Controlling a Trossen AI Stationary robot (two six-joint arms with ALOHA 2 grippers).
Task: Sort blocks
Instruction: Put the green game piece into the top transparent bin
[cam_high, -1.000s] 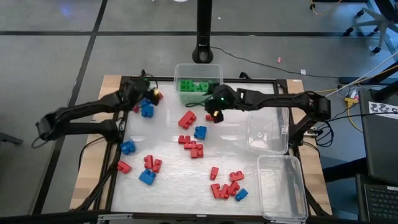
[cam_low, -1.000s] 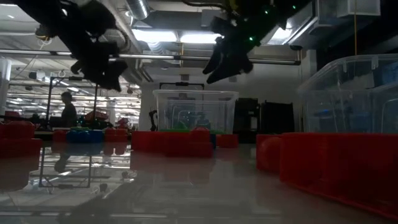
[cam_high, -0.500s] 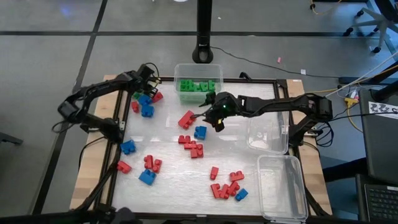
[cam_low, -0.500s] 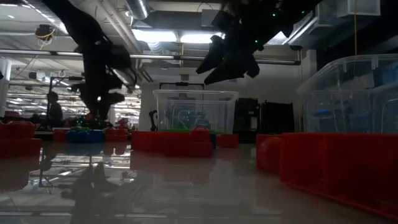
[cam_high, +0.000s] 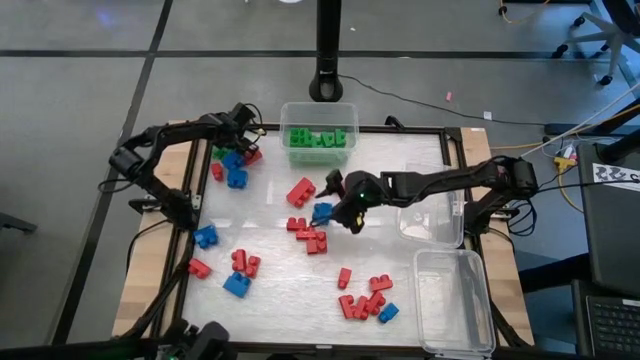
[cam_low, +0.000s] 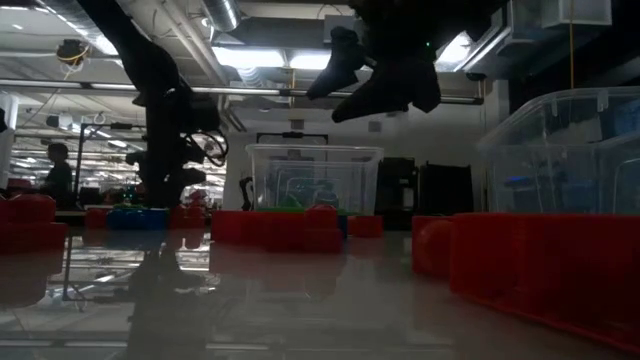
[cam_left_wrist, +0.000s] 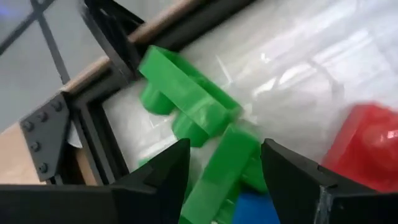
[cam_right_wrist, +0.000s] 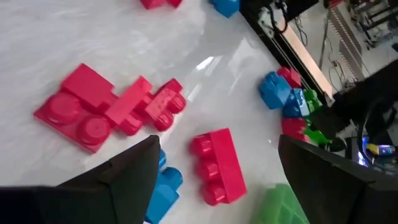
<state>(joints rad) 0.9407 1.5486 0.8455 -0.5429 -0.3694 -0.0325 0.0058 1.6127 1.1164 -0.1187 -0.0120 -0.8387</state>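
Red, green and blue blocks lie scattered on the white table. A cluster sits at the far left corner: green blocks (cam_left_wrist: 189, 99), blue ones (cam_high: 236, 170) and red ones (cam_high: 252, 155). My left gripper (cam_left_wrist: 224, 152) points steeply down over this cluster, open, its fingers on either side of a green block (cam_left_wrist: 221, 171); whether they touch it, I cannot tell. My right gripper (cam_high: 342, 204) hangs open above the table's middle, over a blue block (cam_high: 322, 212) and a red block (cam_right_wrist: 217, 165), holding nothing.
A clear tub (cam_high: 318, 112) with green blocks stands at the far middle edge. Two clear tubs (cam_high: 430, 215) (cam_high: 452, 300) stand along the right side. More red and blue blocks (cam_high: 365, 300) lie toward the near edge. A black frame (cam_left_wrist: 93, 118) borders the table.
My left gripper has sunk toward the block cluster at the far left corner and tipped to point steeply down. My right gripper has moved from beside the green tub toward the near edge, over the blue block, rolling a little. Both stay open.
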